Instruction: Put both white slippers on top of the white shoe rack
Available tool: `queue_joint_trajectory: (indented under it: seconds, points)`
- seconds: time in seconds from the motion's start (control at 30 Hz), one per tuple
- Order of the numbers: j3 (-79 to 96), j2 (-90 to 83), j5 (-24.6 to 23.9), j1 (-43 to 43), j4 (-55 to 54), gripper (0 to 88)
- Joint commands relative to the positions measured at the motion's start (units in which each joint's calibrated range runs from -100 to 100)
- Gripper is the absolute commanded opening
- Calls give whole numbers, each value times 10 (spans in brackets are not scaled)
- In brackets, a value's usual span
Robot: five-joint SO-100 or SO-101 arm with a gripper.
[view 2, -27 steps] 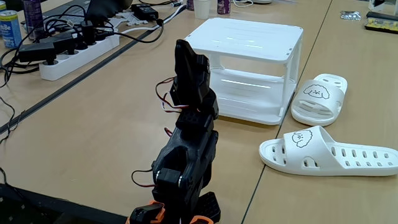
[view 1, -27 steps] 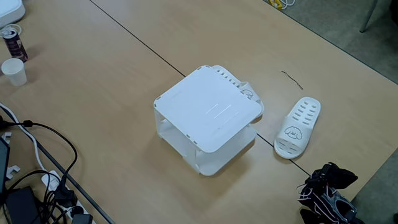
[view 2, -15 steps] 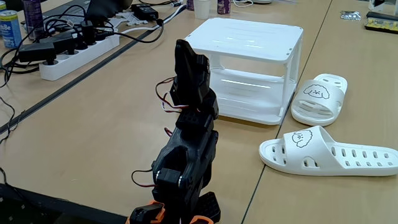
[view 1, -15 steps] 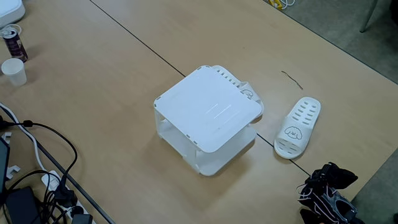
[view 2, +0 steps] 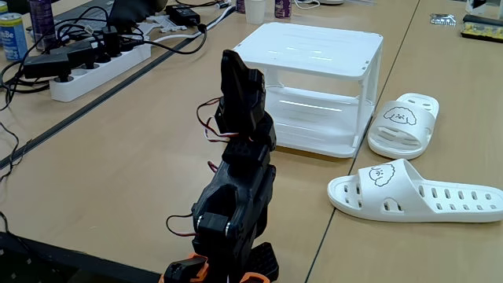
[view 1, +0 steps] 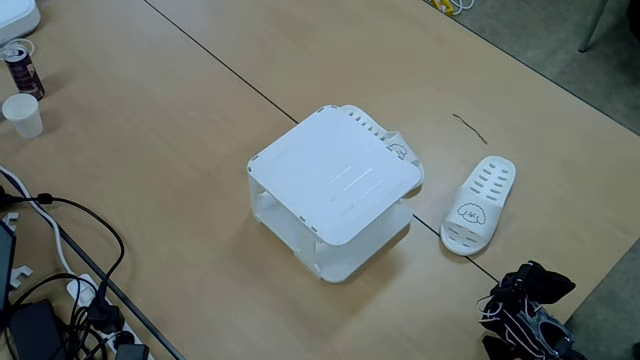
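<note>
The white shoe rack (view 1: pixel 335 175) (view 2: pixel 310 47) stands mid-table with nothing on its flat top. One white slipper (view 1: pixel 478 205) (view 2: pixel 413 200) lies flat on the table to the rack's right in both fixed views, its cartoon face visible. The second white slipper (view 1: pixel 385 135) (view 2: pixel 405 126) rests on the table against the rack's far side, partly hidden by it from above. My black arm is folded near the table's edge, well short of the rack. Its gripper (view 2: pixel 238 79) (view 1: pixel 528 290) holds nothing I can see, and its jaws are not discernible.
A power strip (view 2: pixel 94 67) with tangled cables lies at the left. A paper cup (view 1: pixel 22 115) and a can (view 1: pixel 20 68) stand at the far left. A thin wire (view 1: pixel 468 127) lies beyond the near slipper. The table's edge (view 1: pixel 590 290) runs close to the arm.
</note>
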Motion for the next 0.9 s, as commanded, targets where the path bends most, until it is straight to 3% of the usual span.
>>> queue_joint_trajectory:
  seconds: [0.0,0.17,0.47,0.63,0.87]
  points:
    - [4,-1,4,2,1,7]
    - [-5,-1,4,2,27,7]
    - [-67,-1,4,3,182,7]
    - [-148,-1,4,30,339,7]
    - [-299,-1,4,159,580,7]
